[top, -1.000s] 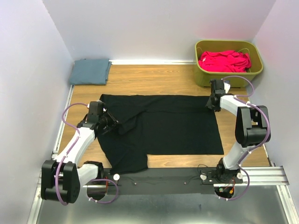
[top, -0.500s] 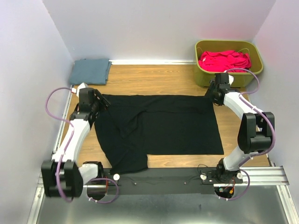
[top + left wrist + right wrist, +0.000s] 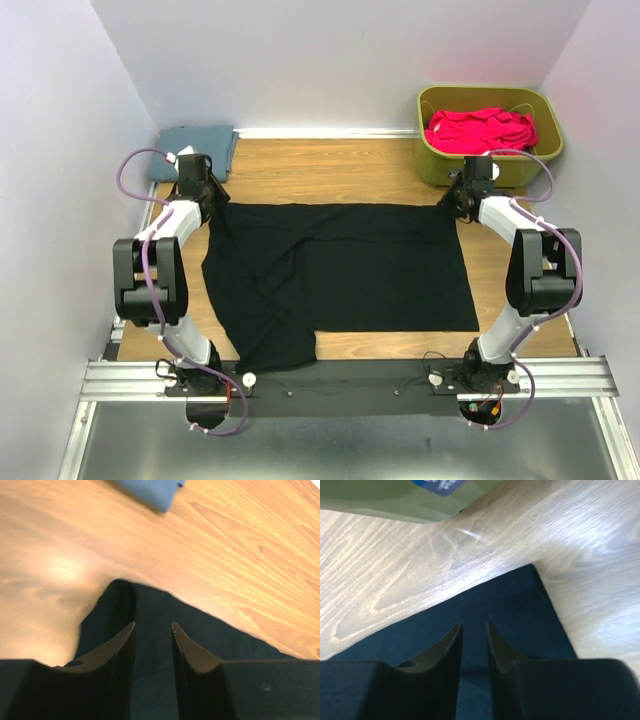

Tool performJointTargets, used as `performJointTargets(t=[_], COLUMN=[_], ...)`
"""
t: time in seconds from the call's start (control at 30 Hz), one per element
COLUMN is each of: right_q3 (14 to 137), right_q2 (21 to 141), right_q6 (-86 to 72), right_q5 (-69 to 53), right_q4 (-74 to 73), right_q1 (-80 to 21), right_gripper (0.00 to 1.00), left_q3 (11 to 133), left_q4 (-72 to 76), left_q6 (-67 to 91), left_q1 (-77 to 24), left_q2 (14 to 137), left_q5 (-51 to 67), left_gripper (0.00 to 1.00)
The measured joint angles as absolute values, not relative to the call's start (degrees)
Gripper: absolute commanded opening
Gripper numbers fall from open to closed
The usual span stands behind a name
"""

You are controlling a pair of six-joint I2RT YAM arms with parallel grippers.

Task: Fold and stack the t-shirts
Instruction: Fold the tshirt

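A black t-shirt [image 3: 350,265] lies spread flat on the wooden table, its left sleeve crumpled inward. My left gripper [image 3: 208,200] is over the shirt's far left corner; in the left wrist view the gripper [image 3: 153,625] stands slightly open with the dark cloth [image 3: 150,660] beneath it. My right gripper [image 3: 462,200] is over the far right corner; in the right wrist view the gripper [image 3: 474,625] is narrowly open above the cloth [image 3: 510,605]. A folded grey-blue t-shirt [image 3: 193,153] lies at the far left.
A green bin [image 3: 437,165] holding red t-shirts [image 3: 480,130] stands at the far right, close behind my right gripper; its wall shows in the right wrist view [image 3: 380,500]. The folded shirt's edge shows in the left wrist view [image 3: 150,490]. Walls close in on both sides.
My left arm has swung from the crumpled sleeve to the shirt's far left corner. My right gripper has shifted slightly back at the far right corner. The shirt's left edge has been pulled straighter.
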State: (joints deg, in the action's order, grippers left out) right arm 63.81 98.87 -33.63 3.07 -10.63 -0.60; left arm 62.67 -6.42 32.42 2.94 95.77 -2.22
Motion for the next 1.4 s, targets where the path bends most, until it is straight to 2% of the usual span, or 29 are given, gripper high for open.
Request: performJointTargets(t=[0.3, 0.5, 0.83, 0.9, 1.13, 1.3, 1.4], right_q3=[61.39, 61.23, 62.59, 62.83, 64.73, 64.53, 63.13], right_q2=[104.29, 107.63, 110.56, 110.59, 110.06, 105.97, 101.73], right_q6=[-39.4, -44.31, -46.13, -44.82, -38.33, -35.46, -34.85], right_q5=[0.21, -2.98, -5.69, -5.69, -5.69, -5.19, -3.57], right_q4=[-6.76, -3.05, 1.43, 1.43, -2.15, -7.18, -8.56], right_q1=[3.38, 6.57, 9.1, 9.13, 9.65, 10.15, 10.24], right_gripper=[0.21, 0.2, 0.22, 0.23, 0.33, 0.34, 0.35], left_q3=[64.03, 65.71, 70.02, 70.35, 69.47, 67.79, 66.04], left_q4=[-4.54, -6.09, -8.49, -8.64, -9.19, -9.39, -9.13], left_q6=[32.73, 34.09, 34.96, 34.94, 35.09, 34.76, 34.46], left_q1=[2.94, 3.2, 6.79, 6.85, 7.05, 6.59, 5.69], left_q2=[103.28, 108.47, 110.93, 111.24, 108.97, 102.39, 96.71], left_q5=[1.21, 0.64, 0.51, 0.49, 0.49, 0.47, 0.45], left_gripper=[0.32, 0.18, 0.15, 0.18, 0.52, 0.65, 0.69])
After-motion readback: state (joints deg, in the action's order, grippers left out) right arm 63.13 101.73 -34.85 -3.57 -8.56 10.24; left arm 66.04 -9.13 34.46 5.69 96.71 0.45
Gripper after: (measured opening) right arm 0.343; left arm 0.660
